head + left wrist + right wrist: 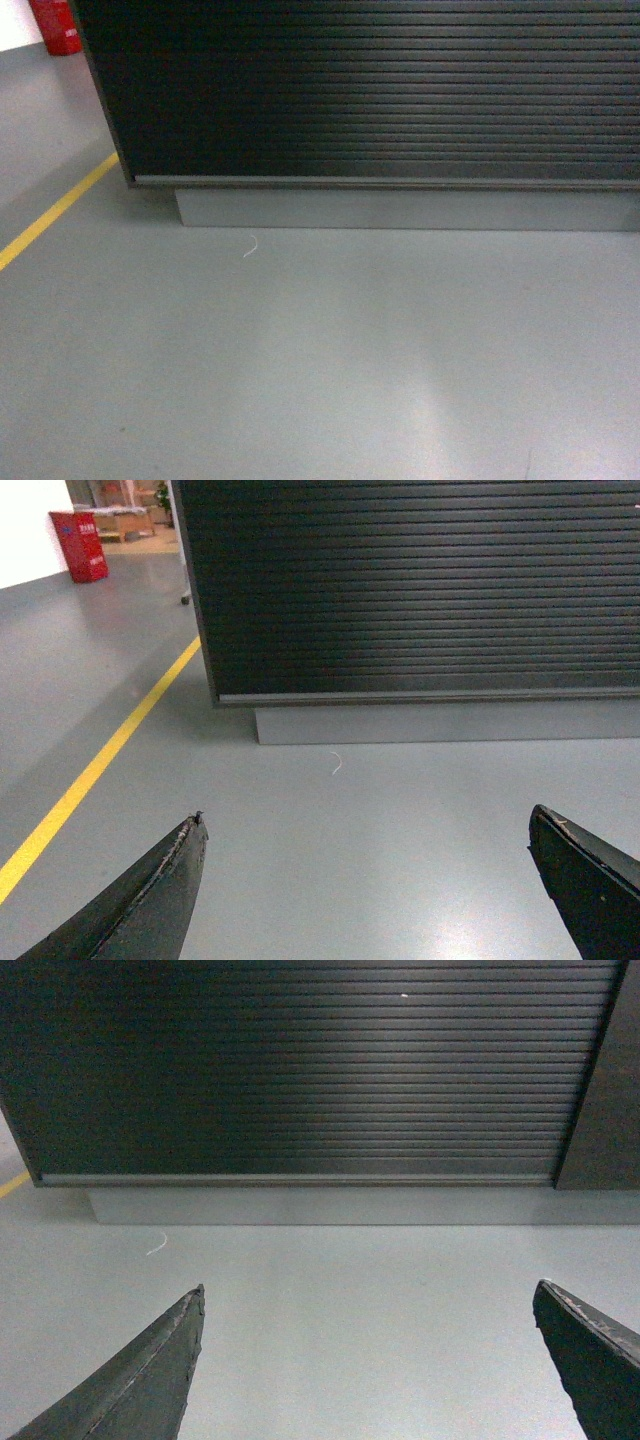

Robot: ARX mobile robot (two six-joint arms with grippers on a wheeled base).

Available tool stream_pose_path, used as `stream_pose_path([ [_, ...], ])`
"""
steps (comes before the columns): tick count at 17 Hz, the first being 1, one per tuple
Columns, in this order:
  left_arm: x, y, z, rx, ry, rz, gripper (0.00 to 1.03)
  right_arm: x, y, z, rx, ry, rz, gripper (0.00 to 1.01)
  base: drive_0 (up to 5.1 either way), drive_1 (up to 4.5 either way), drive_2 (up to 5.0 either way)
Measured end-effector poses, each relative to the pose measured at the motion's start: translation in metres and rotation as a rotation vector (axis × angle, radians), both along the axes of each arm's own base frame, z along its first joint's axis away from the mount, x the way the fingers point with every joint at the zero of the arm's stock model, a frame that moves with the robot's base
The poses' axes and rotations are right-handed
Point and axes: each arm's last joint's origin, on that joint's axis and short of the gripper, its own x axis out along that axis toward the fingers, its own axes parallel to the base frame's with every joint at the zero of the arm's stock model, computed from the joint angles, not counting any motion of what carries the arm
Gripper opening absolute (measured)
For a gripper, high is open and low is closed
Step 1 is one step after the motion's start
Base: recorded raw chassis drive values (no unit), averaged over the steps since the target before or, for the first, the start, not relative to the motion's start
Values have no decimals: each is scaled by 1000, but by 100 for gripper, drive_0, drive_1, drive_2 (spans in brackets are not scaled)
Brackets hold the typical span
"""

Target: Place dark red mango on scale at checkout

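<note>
The checkout table (420, 590) stands ahead of the left claw (365, 880) and right claw (365, 1360), both spread wide, holding nothing (only its ribbed front shows).

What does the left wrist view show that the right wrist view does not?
Only the left wrist view shows the red box far back on the left, the long yellow floor line, and the open left gripper.

Only the right wrist view shows the dark panel at the counter's right end, and the open right gripper.

Both show the checkout ribbed front, its grey plinth, the grey floor and a small white thread.
</note>
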Motion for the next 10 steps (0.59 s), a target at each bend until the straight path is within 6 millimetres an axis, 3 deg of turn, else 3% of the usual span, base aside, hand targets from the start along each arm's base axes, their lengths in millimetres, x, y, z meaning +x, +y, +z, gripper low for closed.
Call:
stream_pose_path([
  [10, 0, 0, 0, 0, 2, 0, 98, 0, 0, 0, 0, -4, 0, 98, 3, 426, -419],
])
